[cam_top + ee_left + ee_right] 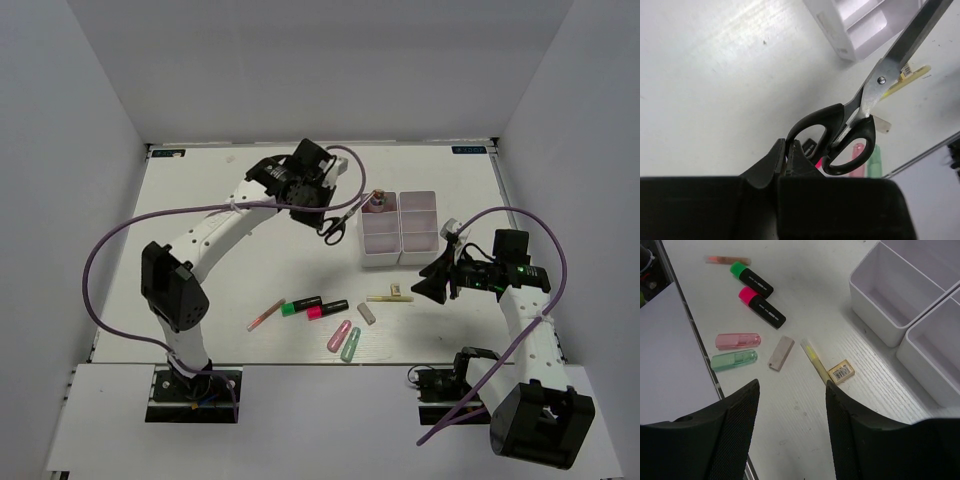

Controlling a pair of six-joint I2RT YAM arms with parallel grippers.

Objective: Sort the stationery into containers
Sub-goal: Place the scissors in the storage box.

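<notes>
Beside the trays (400, 240), the left gripper (788, 148) is pressed together on a handle loop of the scissors (856, 114).
The blades slant up toward the trays' far-left corner. The right gripper (791, 387) hangs with jaws spread above the yellow clip (814, 356); the highlighters (763, 308) and capsule erasers (737, 340) lie loose on the table (220, 190).

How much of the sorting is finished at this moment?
Little looks done: one small roll-like item seems to sit in the trays. The left gripper holds the scissors beside them; the right gripper is open near the clip. Pen, two highlighters and three erasers lie on the table.
</notes>
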